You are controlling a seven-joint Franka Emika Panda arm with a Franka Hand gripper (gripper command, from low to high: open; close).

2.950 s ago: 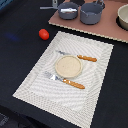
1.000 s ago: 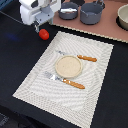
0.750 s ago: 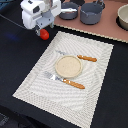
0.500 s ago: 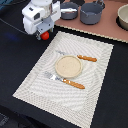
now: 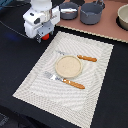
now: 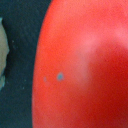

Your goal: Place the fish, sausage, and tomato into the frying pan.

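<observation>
The tomato (image 5: 46,36) is a small red ball on the dark table, just off the far corner of the striped placemat at the exterior view's left. My white gripper (image 5: 44,34) stands low right over it and hides most of it. In the wrist view the tomato (image 6: 85,65) fills nearly the whole picture and no fingers show, so I cannot tell how the jaws stand. The frying pan (image 5: 68,10) sits on the tan board at the back, beside the gripper. The fish and the sausage are not in view.
A deeper grey pot (image 5: 92,13) stands next to the pan, and another vessel (image 5: 123,17) is at the back right edge. A striped placemat (image 5: 95,95) carries a tan plate (image 5: 67,66), an orange-handled knife (image 5: 87,58) and an orange-handled fork (image 5: 67,81).
The arm came into view from the back left and has moved down onto the tomato. The tomato has stayed about where it was.
</observation>
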